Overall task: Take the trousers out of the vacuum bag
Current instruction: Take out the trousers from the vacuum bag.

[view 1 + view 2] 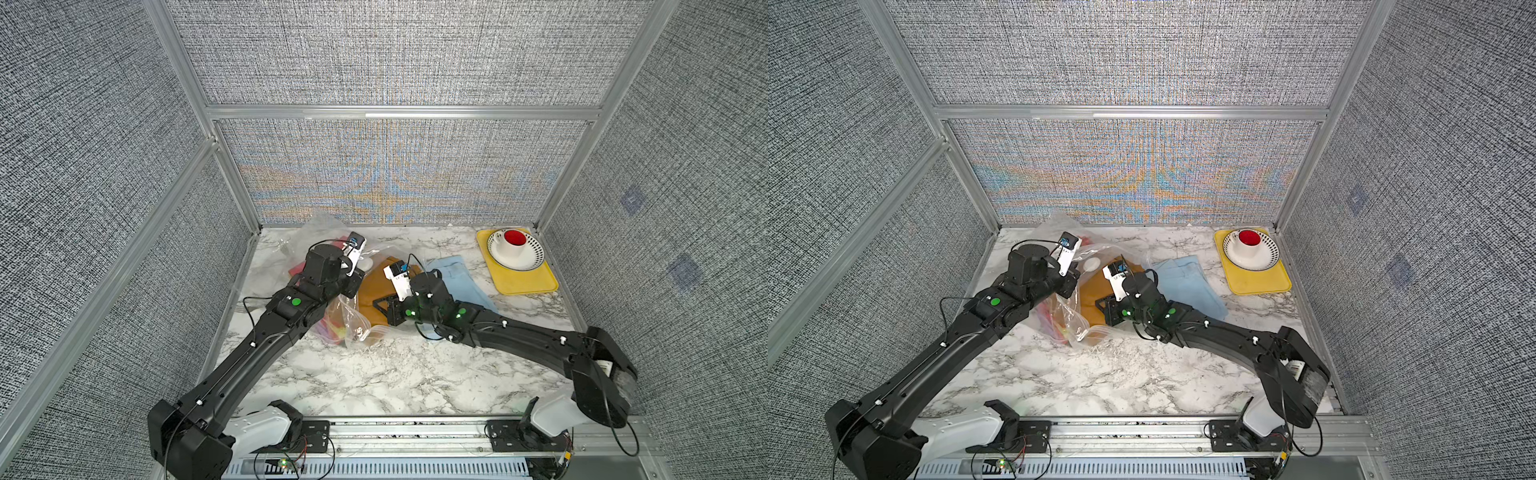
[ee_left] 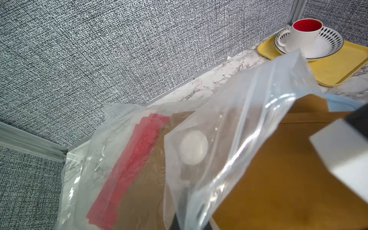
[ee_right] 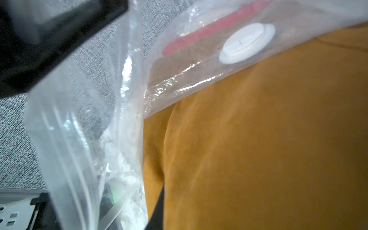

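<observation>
The vacuum bag (image 1: 320, 232), clear and crinkly with a white valve disc (image 2: 193, 148), lies at the back left of the table. Red trousers (image 2: 129, 169) and other coloured garments (image 1: 332, 326) show through its plastic. My left gripper (image 1: 350, 286) is shut on a raised flap of the bag (image 2: 249, 129). Mustard brown trousers (image 1: 372, 291) stick out of the bag's mouth, and my right gripper (image 1: 384, 309) is shut on that cloth (image 3: 258, 139). Only one dark finger (image 3: 159, 207) shows beside the fold. Light blue trousers (image 1: 461, 274) lie flat on the table, outside the bag.
A yellow tray (image 1: 536, 282) at the back right carries a patterned bowl (image 1: 530, 259) with a white cup (image 1: 513, 245) in it. Grey fabric walls close in the marble table (image 1: 395, 374) on three sides.
</observation>
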You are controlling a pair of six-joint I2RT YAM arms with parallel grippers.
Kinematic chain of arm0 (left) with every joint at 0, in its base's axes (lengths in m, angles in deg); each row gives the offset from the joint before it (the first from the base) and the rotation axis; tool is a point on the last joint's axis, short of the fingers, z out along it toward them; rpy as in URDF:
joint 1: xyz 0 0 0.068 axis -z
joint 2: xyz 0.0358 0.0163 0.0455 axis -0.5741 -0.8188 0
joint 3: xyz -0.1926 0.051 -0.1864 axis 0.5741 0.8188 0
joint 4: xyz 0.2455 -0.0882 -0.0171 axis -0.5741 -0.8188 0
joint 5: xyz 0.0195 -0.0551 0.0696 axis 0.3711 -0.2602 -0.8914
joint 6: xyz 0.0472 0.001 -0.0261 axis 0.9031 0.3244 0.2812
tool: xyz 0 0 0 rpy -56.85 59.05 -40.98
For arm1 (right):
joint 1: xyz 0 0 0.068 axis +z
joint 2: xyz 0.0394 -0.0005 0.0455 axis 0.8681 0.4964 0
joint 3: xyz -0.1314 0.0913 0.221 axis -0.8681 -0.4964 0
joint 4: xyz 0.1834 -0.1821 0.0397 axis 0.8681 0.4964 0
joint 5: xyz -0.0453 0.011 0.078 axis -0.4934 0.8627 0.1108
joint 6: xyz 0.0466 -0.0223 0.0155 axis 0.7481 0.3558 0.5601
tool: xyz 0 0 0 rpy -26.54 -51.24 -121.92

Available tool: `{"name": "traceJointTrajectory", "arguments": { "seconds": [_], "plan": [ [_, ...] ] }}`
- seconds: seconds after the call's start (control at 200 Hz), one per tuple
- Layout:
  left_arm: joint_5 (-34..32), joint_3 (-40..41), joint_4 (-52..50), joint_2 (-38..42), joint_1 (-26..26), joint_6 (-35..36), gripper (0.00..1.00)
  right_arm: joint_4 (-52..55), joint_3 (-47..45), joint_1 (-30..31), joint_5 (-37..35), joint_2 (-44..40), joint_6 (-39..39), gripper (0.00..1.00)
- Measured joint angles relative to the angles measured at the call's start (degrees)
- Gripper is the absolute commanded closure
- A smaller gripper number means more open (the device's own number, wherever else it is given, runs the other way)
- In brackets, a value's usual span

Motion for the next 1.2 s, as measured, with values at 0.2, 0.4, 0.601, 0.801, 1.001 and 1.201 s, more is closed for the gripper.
{"name": "traceJointTrajectory", "arguments": {
  "seconds": [0.2, 0.4, 0.601, 0.801, 1.001, 1.201],
  "plan": [
    [-1.22, 0.55, 0.46, -1.22, -0.02, -0.02, 1.00, 4.85, 1.29, 0.02, 0.61, -5.64, -6.71, 1.00],
    [-1.97, 0.79, 0.83, -2.45, -0.04, -0.17, 1.00, 9.57, 2.05, 0.02, 2.62, -9.90, -12.04, 1.00],
    [-2.93, 1.46, 1.73, -3.39, -0.04, -0.22, 1.00, 13.18, 2.38, 0.00, 3.98, -14.93, -14.95, 1.00],
    [-4.13, 1.81, 2.69, -4.85, -0.07, -0.22, 1.00, 16.76, 4.68, -1.20, 5.25, -20.61, -15.89, 1.00],
    [-4.22, 1.84, 2.97, -5.27, -0.07, -0.24, 1.00, 19.58, 9.53, -3.30, 6.51, -23.37, -15.96, 1.00],
    [-4.83, 2.73, 3.06, -5.22, -0.07, -0.66, 1.00, 22.75, 13.88, -7.43, 6.40, -24.79, -15.58, 1.00]
  ]
}}
